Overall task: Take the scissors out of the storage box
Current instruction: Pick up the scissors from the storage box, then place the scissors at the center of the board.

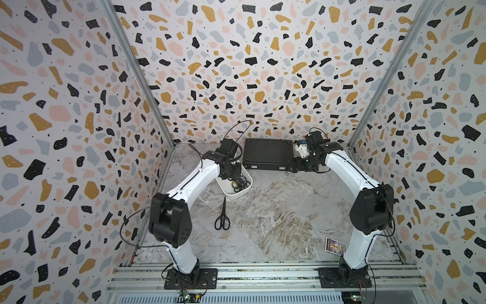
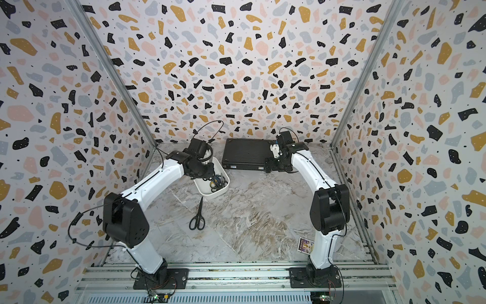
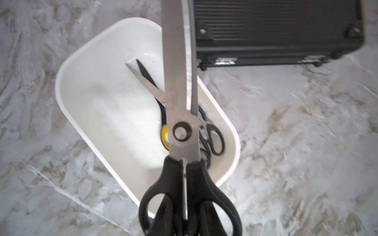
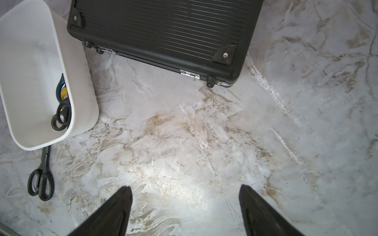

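Note:
My left gripper (image 3: 186, 206) is shut on the black handles of a large pair of scissors (image 3: 177, 81), whose metal blades point away from the wrist. It holds them above the white storage box (image 3: 81, 67). Several more scissors (image 3: 214, 139) lie at one end of the box, one with a yellow-and-black handle. In both top views the box (image 1: 236, 195) (image 2: 210, 194) sits under the left gripper (image 1: 234, 172). A black-handled pair (image 1: 223, 215) (image 4: 42, 180) lies on the table just in front of the box. My right gripper (image 4: 185, 192) is open over bare table.
A flat black latched case (image 1: 268, 154) (image 4: 163, 30) lies at the back of the marble table, between the box and the right gripper (image 1: 295, 165). A small printed card (image 1: 335, 246) lies by the right arm's base. Patterned walls close in three sides.

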Action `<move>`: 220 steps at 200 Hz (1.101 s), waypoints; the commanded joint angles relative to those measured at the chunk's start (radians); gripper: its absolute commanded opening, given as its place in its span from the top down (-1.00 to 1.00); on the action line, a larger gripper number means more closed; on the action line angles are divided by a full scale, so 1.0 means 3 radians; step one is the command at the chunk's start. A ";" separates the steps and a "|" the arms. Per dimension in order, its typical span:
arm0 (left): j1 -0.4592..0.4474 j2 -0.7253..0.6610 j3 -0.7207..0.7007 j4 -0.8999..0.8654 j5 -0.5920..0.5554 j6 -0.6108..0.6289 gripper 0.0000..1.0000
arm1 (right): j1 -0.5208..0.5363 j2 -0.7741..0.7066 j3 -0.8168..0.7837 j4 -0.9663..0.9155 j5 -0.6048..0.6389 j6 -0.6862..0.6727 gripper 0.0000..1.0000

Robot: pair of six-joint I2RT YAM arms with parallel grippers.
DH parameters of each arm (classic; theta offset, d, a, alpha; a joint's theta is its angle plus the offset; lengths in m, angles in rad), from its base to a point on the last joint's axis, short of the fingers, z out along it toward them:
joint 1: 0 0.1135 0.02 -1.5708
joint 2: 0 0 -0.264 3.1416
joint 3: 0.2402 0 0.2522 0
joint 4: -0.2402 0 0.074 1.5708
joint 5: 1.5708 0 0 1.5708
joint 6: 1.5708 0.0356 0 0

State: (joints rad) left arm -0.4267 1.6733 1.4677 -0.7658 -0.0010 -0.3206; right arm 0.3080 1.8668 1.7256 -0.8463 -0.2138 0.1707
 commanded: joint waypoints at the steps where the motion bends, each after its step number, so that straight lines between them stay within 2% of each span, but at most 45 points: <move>1: -0.0234 -0.0389 -0.0566 -0.0146 0.0018 -0.0304 0.81 | 0.0019 -0.0173 0.0031 -0.0074 -0.0001 -0.0036 -0.74; 27: -0.0527 -0.0972 -0.1247 -0.0147 -0.0043 -0.0672 0.81 | 0.0019 -0.0325 -0.0148 -0.0044 -0.0026 -0.0027 -0.74; 48: -0.0726 -0.1216 -0.1669 -0.0082 -0.0003 -0.0867 0.80 | 0.0039 -0.0456 -0.0311 -0.0012 -0.0011 -0.0017 -0.74; 87: -0.1075 -0.1267 -0.1979 -0.0004 0.0124 -0.0969 0.77 | 0.0127 -0.0630 -0.0489 -0.0007 0.0076 0.0008 -0.73; 121: -0.1101 -0.1197 -0.2366 0.0356 0.0193 -0.1006 0.76 | 0.0184 -0.0770 -0.0577 0.0015 0.0119 0.0079 -0.74; 143: -0.1099 -0.0995 -0.2359 0.0458 0.0082 -0.0902 0.76 | 0.0224 -0.0792 -0.0542 -0.0022 0.0154 0.0096 -0.73; 172: -0.1052 -0.0601 -0.2092 0.0463 -0.0032 -0.0813 0.75 | 0.0279 -0.0764 -0.0419 -0.0093 0.0194 0.0086 -0.73; 199: -0.0844 -0.0362 -0.1972 0.0638 0.0144 -0.0901 0.76 | 0.0312 -0.0742 -0.0333 -0.0138 0.0201 0.0080 -0.73; 220: -0.0792 -0.0300 -0.1879 0.0660 0.0123 -0.0940 0.75 | 0.0318 -0.0721 -0.0296 -0.0170 0.0211 0.0055 -0.74</move>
State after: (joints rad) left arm -0.6872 1.5742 0.8558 -0.6029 0.0364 -0.5903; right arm 0.3969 1.6707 1.5909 -0.8635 -0.1638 0.1875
